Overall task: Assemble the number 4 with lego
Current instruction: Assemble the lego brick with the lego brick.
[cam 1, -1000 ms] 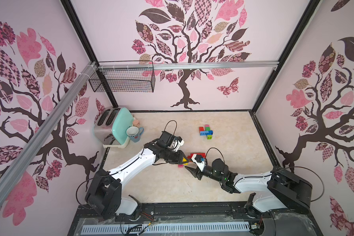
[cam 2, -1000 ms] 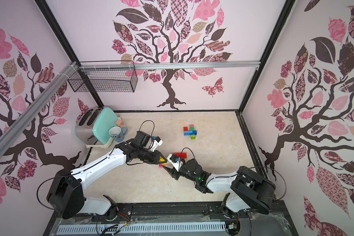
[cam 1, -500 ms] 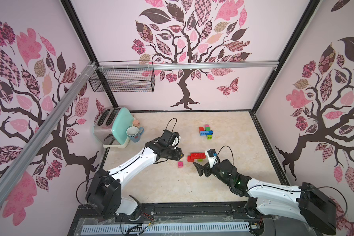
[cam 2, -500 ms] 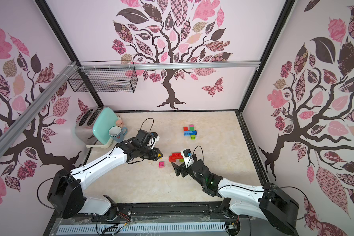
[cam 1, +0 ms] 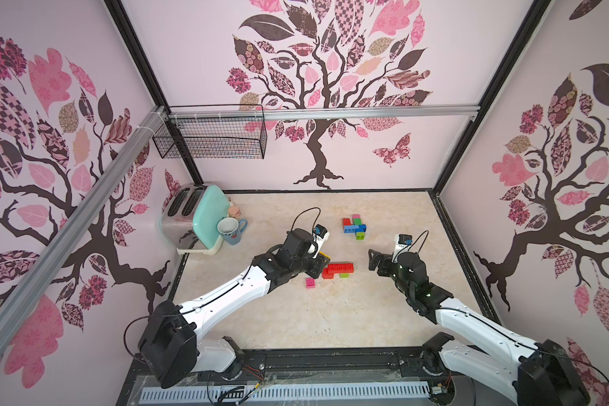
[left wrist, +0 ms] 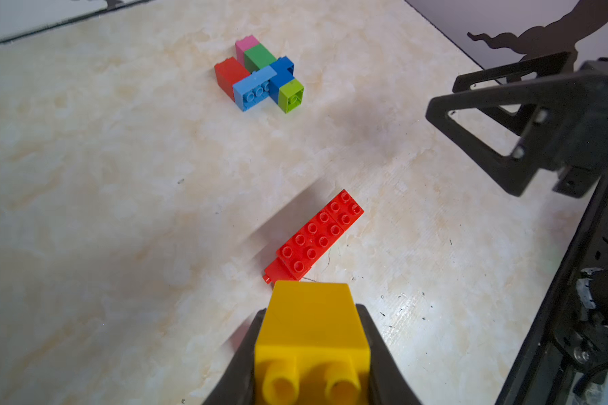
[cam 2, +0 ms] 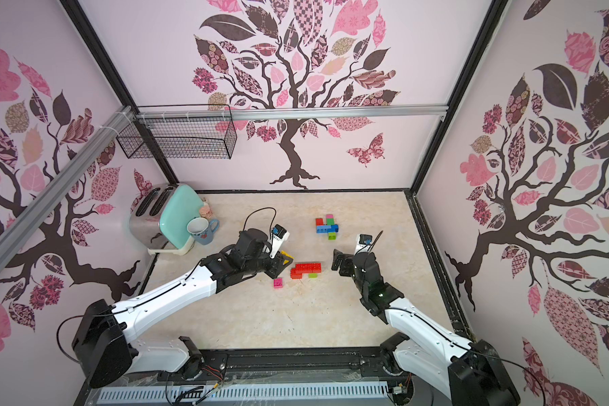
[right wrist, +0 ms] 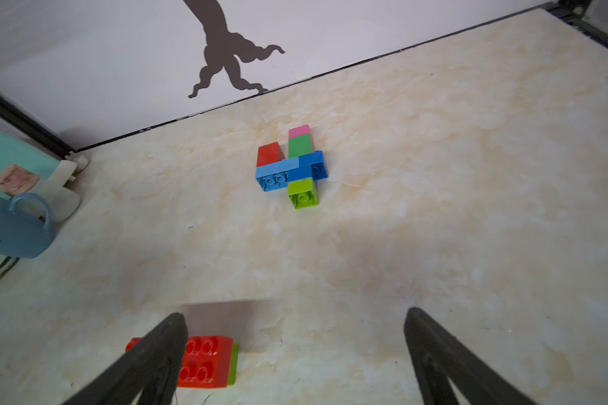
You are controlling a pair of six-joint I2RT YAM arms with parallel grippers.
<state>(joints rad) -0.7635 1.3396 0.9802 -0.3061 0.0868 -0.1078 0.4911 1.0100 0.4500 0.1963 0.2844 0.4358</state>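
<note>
The left fingers [left wrist: 243, 361] hold a yellow brick [left wrist: 311, 326], just left of the red brick row [cam 1: 338, 270] at the centre of the tabletop [cam 1: 296, 316]. The right fingers [right wrist: 425, 350] stand wide and empty, right of the row. A coloured brick cluster [cam 1: 355, 226] lies farther away.

We see pale pink walls [cam 1: 331, 168] w/ brown-and-pink tree decals on three sides, and black frame posts at the corners. The beige marbled counter [cam 1: 296, 316] is evenly lit. An alu rail [cam 1: 366, 113] crosses the back wall, w/ a wire basket [cam 1: 211, 140] just below. The toaster [cam 1: 190, 214] and mug [cam 1: 231, 230] sit well apart from the left gripper [cam 1: 322, 262].
</note>
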